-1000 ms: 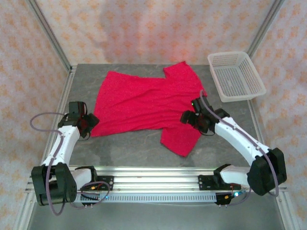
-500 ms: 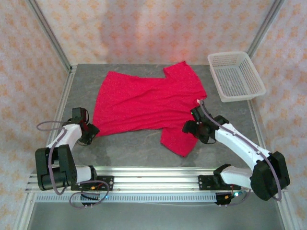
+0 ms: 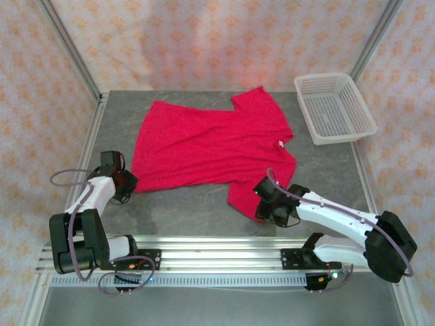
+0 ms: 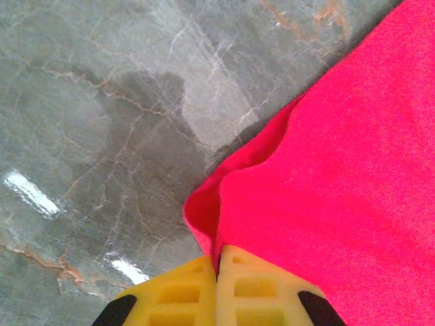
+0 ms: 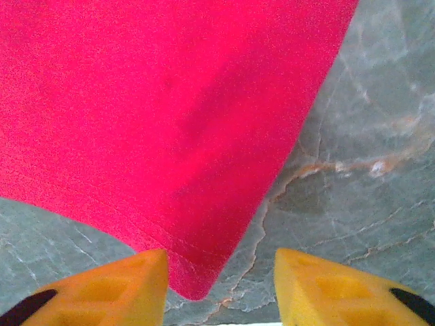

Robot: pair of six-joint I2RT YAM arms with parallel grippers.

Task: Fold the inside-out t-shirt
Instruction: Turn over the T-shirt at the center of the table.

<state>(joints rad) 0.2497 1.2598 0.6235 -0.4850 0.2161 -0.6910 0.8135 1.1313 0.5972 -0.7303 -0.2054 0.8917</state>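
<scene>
Between patterned walls point(image 3: 204, 41), grey marbled table point(image 3: 190, 204) under red t-shirt point(image 3: 204, 142)

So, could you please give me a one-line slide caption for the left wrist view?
Left gripper shut on a corner of the red t-shirt over the grey marbled table.

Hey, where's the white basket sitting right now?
In the top view, the white mesh basket sits at the far right corner of the table, just right of the red t-shirt.

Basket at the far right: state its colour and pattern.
White, fine open mesh; the basket shows best in the top external view.
</scene>
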